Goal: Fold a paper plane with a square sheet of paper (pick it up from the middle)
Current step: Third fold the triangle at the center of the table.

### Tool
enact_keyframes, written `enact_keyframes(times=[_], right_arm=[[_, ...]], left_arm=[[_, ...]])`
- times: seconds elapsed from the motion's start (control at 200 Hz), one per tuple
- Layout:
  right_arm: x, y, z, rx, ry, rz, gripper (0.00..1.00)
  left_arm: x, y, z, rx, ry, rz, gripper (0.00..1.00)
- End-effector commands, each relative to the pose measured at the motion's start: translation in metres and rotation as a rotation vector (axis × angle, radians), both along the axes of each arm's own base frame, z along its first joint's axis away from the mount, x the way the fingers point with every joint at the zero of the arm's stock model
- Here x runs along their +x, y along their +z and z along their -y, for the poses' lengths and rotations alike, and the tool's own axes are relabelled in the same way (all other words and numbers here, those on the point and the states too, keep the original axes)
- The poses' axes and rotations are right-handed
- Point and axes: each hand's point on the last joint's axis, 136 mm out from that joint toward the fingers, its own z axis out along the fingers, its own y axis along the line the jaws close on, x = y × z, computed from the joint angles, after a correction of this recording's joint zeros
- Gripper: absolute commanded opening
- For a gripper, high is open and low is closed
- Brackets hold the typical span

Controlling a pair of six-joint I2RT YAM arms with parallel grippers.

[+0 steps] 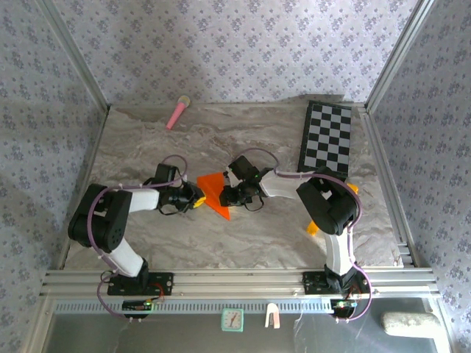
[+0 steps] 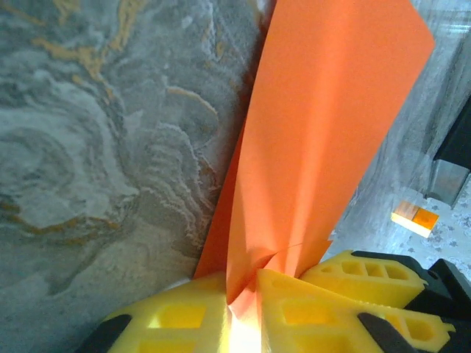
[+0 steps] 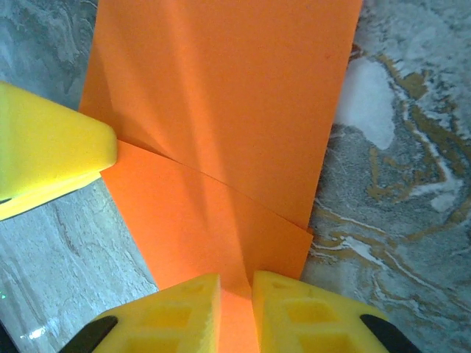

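The square sheet of paper is bright orange and partly folded, with overlapping flaps and a point toward the near edge. It is just above the marbled table between both arms. My left gripper is closing on its left edge; in the left wrist view the paper rises from between the gripper's yellow fingers. My right gripper is part open around the opposite edge. In the right wrist view, the paper spreads away from my right gripper, and a left finger touches its far side.
A pink stick lies at the back left. A checkerboard sits at the back right. A small yellow-orange block rests on the table near the right arm. Patterned walls and metal rails enclose the table.
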Motion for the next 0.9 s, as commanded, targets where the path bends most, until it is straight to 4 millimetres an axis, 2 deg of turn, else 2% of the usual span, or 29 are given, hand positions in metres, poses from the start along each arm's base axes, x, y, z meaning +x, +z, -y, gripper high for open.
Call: enact_keyframes(times=[0.0,0.09,0.205,0.275,0.37,0.455,0.545,0.685,0.895], right_arm=[[-0.004,-0.015,0.011,-0.053,0.029,0.007,0.24],[-0.001,-0.005,0.008,-0.035,0.053,0.044,0.26],[0.006,0.019,0.005,-0.013,0.075,0.134,0.29],[0.010,0.033,0.009,-0.022,0.078,0.206,0.33],[0.013,0.043,0.019,-0.078,0.070,0.309,0.38],[0.013,0.044,0.030,-0.172,0.068,0.414,0.38],[0.007,0.048,0.031,-0.251,0.081,0.510,0.38],[-0.010,0.048,0.017,-0.309,0.136,0.603,0.38],[-0.024,0.031,-0.004,-0.357,0.200,0.615,0.38]], left_arm=[[0.010,0.008,0.005,-0.028,-0.010,0.021,0.14],[0.010,0.007,0.005,-0.025,-0.009,0.016,0.10],[0.010,0.008,0.004,-0.019,0.003,0.007,0.07],[0.009,0.012,0.003,-0.012,0.013,0.004,0.06],[0.008,0.017,0.003,0.017,0.026,-0.011,0.06],[0.005,0.020,0.002,0.061,0.036,-0.035,0.06],[0.003,0.023,0.003,0.085,0.056,-0.061,0.06],[0.002,0.024,0.003,0.106,0.096,-0.099,0.05],[0.003,0.028,0.004,0.095,0.139,-0.115,0.06]])
